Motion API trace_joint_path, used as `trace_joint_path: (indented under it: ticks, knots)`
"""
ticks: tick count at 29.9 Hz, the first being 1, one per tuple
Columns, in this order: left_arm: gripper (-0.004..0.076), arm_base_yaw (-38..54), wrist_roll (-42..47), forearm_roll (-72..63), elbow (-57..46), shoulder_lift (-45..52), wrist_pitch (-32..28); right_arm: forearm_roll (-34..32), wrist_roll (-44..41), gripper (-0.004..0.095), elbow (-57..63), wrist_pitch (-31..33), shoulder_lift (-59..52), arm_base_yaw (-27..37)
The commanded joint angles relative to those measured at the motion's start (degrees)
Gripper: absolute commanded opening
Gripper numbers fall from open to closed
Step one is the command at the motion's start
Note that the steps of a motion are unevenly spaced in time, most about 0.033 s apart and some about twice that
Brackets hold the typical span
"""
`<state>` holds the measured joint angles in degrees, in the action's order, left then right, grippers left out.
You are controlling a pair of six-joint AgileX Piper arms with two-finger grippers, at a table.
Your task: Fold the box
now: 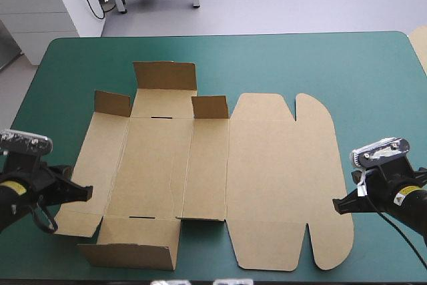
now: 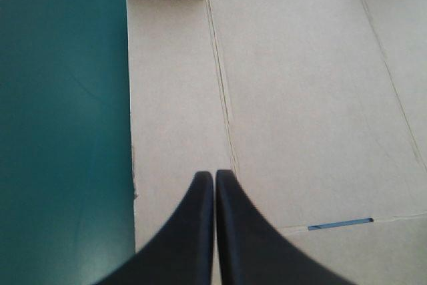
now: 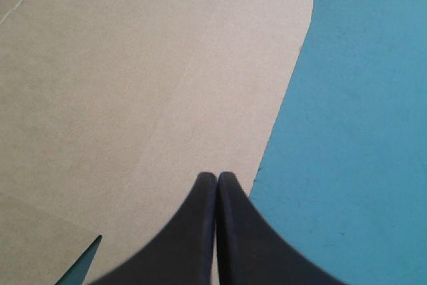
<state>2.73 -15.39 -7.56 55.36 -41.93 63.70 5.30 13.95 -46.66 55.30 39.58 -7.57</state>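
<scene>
High view: the brown box lies opened out in the middle of the teal-green table, its flaps on the left half raised; the left gripper sits at its left edge, the right gripper at its rounded right edge; left wrist view: the 2 black fingers are pressed together over the board; right wrist view: both fingers meet in 1 arch above the box's rounded rim, holding nothing

brown box, plain; teal-green cover
</scene>
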Motion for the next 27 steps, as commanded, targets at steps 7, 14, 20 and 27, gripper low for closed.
trace_joint_path:
  ticks: [7,14,20,27]
  knots:
    - [0.0018,0.07,-5.92,-5.77,11.0,-20.86,-1.96,-0.21,-0.18,-0.0021,2.81,-3.73,-0.13,0.47]
    - [0.0017,0.2,-19.01,-23.43,12.54,-31.71,3.31,-0.21,-0.18,-0.0021,5.19,-5.02,-0.13,0.47]
    - [0.0017,2.05,-20.43,-24.96,12.64,-37.56,7.27,0.02,-0.01,-0.0021,5.81,-6.93,-0.13,0.47]
    - [0.0017,13.86,-21.19,-26.65,12.4,-38.39,10.29,0.44,-0.01,-0.0021,5.81,-8.95,-0.13,0.47]
